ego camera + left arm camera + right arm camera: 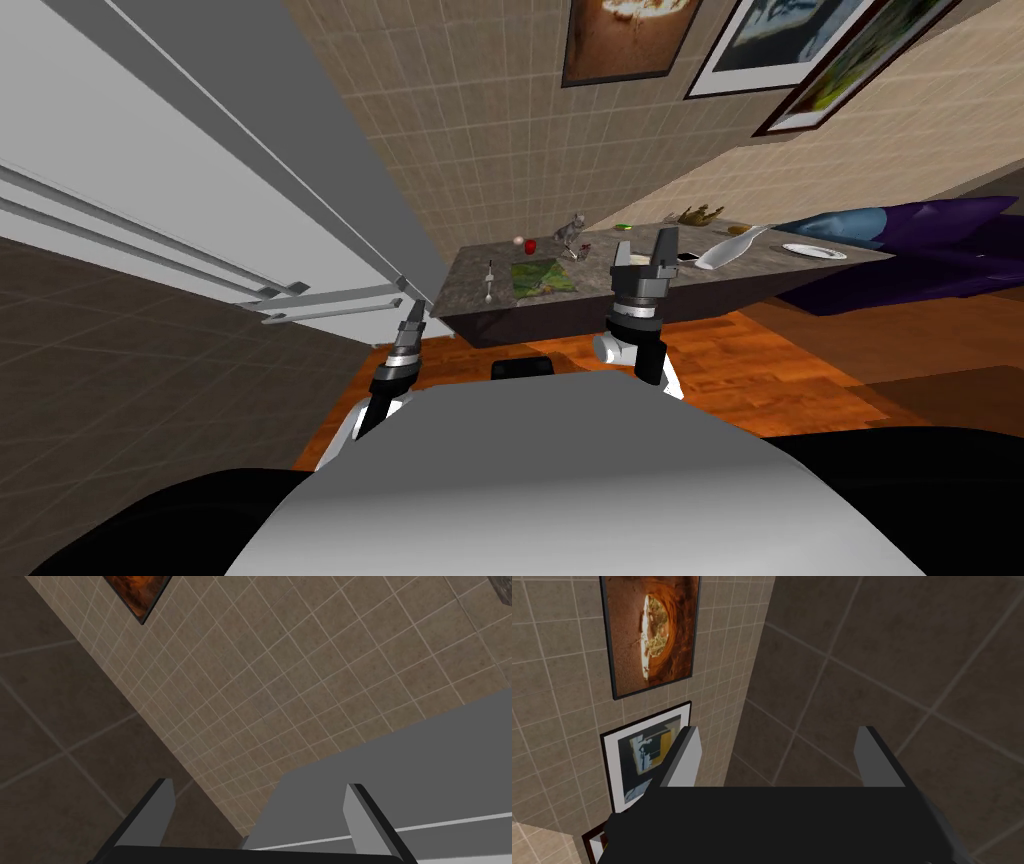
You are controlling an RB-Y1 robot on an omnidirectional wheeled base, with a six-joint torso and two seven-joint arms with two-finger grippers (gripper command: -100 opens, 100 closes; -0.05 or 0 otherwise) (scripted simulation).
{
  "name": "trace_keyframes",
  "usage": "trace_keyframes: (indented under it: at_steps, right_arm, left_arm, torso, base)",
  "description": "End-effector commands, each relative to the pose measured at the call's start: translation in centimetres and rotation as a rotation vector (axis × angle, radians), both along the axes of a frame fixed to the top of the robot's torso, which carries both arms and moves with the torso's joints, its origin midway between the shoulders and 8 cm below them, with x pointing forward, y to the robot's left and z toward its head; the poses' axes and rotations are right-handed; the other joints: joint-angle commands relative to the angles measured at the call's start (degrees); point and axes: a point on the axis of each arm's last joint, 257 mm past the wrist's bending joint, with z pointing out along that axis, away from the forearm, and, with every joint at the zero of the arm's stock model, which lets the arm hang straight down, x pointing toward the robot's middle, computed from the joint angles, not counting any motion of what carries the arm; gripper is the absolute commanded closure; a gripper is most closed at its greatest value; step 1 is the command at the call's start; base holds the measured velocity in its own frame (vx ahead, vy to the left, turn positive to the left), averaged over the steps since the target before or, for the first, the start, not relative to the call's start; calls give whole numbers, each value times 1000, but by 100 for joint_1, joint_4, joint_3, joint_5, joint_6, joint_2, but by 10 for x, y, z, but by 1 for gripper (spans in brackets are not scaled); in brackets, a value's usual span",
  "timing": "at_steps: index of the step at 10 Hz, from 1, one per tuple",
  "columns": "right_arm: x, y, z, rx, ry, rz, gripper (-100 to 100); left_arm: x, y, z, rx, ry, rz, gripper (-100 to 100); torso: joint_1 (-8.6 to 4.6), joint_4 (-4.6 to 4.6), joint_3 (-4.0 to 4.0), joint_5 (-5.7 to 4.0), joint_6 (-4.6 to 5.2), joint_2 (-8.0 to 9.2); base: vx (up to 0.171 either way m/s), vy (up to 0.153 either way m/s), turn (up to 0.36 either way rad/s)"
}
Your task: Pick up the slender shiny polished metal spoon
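Note:
A slender grey metal spoon (489,282) lies on the near left part of a dark stone counter top (455,296), just left of a green mat (541,277). My left gripper (415,312) is low, off the counter's left corner, short of the spoon; its fingers (161,808) stand open on nothing. My right gripper (647,248) is raised over the counter's front edge, to the right of the mat and well right of the spoon. Its fingers (685,756) are open with nothing between them.
On the counter are a red apple (530,246), a grey cat figure (571,229), a second small utensil (573,255), a phone (687,258), a lying white bottle (728,249) and a white plate (814,251). A grey appliance with bar handles (330,300) stands left; a blue-purple sofa (920,240) right.

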Motion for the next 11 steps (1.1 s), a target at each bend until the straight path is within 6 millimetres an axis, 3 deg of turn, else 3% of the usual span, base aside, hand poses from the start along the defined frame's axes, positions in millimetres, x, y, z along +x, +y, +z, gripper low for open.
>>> trace_keyframes:
  at_steps: [1,11]
  right_arm:
    - [0,0,0,0,0,0,0]
    - [0,0,0,0,0,0,0]
  left_arm:
    - [-3,-4,-8,69,31,-7,-100]
    - [-61,8,-108,658,318,-83,-100]
  torso:
    - [0,0,0,0,0,0]
    - [13,-3,-10,3,-5,-19]
  base:
    - [-62,-24,-129]
    - [-40,-34,-285]
